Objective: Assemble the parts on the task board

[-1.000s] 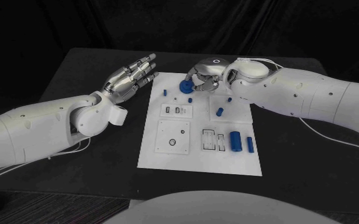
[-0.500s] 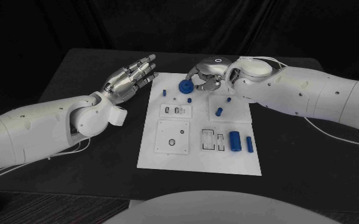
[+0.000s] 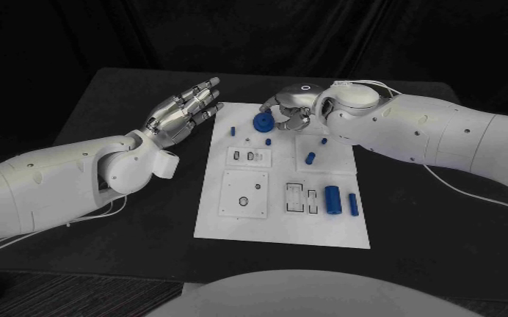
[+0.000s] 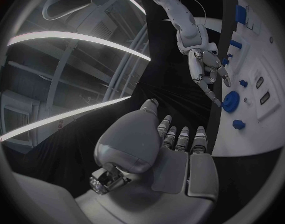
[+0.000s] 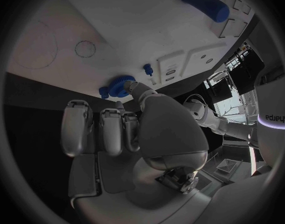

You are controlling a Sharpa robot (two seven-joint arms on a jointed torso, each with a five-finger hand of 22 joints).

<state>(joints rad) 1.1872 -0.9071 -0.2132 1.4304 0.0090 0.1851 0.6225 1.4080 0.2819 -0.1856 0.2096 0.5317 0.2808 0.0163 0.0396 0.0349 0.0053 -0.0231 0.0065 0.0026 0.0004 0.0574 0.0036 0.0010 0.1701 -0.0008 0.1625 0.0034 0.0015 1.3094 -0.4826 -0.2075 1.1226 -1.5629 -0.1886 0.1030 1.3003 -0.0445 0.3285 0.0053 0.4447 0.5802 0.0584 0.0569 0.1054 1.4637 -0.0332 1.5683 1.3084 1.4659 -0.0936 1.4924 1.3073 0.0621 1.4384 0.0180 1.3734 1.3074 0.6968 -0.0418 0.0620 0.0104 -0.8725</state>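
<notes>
I see my right hand (image 3: 288, 110) over the far end of the task board (image 3: 284, 225), fingers curled narrow, with a fingertip (image 4: 216, 100) touching the blue gear (image 3: 261, 123); I cannot tell whether it grips the gear. The gear sits at the board's far edge. My left hand (image 3: 186, 111) hovers beside the board, fingers straight and loosely apart, holding nothing.

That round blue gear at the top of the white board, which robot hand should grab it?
The right hand, probably. Its fingers are right at the blue gear. The left hand hovers open beside the task board, farther away.
</notes>
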